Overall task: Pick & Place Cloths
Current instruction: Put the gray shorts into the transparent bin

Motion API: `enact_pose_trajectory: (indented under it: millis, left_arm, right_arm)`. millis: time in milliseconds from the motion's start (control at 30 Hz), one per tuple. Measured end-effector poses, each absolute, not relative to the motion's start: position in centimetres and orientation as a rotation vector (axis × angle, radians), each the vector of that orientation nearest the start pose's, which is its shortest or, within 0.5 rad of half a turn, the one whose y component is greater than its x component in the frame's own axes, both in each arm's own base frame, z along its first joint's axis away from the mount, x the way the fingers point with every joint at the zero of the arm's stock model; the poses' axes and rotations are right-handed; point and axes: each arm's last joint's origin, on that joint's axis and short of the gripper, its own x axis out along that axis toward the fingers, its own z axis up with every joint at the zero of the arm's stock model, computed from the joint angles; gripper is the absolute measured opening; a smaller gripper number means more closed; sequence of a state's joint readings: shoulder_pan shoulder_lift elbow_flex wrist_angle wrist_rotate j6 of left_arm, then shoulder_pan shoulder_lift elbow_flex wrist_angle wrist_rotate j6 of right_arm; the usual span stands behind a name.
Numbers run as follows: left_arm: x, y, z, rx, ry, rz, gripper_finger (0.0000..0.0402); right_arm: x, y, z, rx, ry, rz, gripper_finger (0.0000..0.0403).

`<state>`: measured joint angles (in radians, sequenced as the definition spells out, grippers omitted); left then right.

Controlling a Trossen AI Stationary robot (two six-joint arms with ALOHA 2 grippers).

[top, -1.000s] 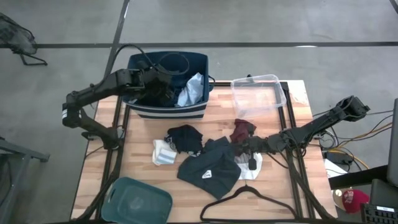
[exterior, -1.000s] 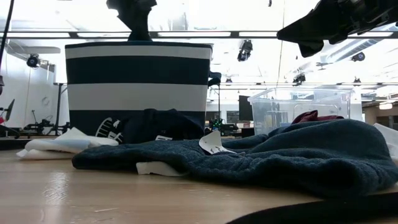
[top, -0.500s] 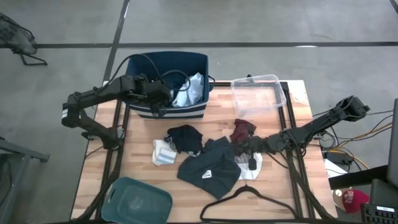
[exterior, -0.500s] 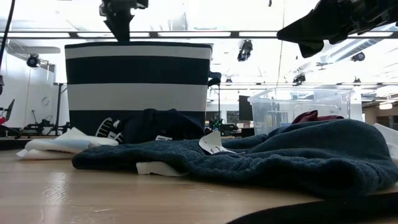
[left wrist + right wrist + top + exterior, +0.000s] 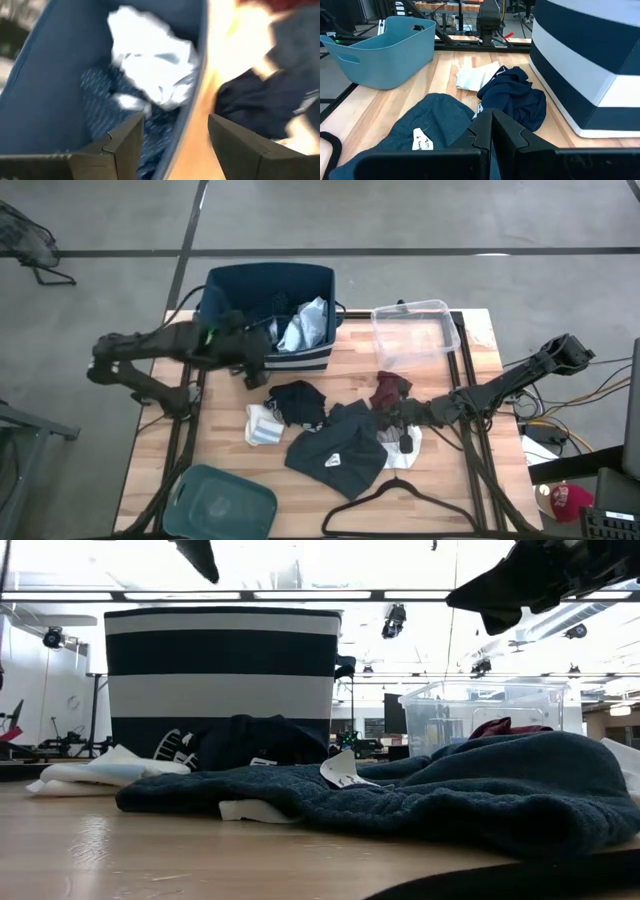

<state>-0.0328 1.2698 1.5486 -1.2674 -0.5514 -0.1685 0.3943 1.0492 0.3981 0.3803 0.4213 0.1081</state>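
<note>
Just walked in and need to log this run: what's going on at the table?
A two-armed robot is sorting cloths into a navy striped tub. The left end effector is open and empty above the tub's front rim; a light blue-grey shirt already lies inside. The right end effector is shut, low over the dark teal garment. A navy piece, maroon piece and white cloths remain on the table.

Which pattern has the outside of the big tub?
Navy with white horizontal stripes on the tub, clearest in the low view.
</note>
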Motion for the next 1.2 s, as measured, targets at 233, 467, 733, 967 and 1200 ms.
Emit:
enact_pose_trajectory:
  millis: [233,467,733,967,1200]
  left_arm:
    - [17.7,-4.1,36.9,0.096,0.706,0.337,0.0227]
    - [15.5,-6.7,31.4,0.095,0.598,0.172,0.0192]
    - [13.9,-7.7,28.1,0.063,0.452,0.078,0.0085]
    - [12.0,-7.1,26.1,0.017,0.297,0.002,0.0008]
    - [9.9,-5.9,24.7,-0.005,0.204,-0.063,0.0021]
  right_arm:
    - [19.5,6.8,20.0,0.019,0.212,-0.039,0.0008]
    - [19.4,6.8,20.0,-0.014,0.174,-0.032,0.0008]
    - [19.6,6.9,20.5,-0.022,0.154,-0.03,0.0008]
    - [19.6,6.9,20.5,0.009,0.155,-0.033,0.0008]
    - [19.6,6.8,20.3,0.025,0.158,-0.034,0.0008]
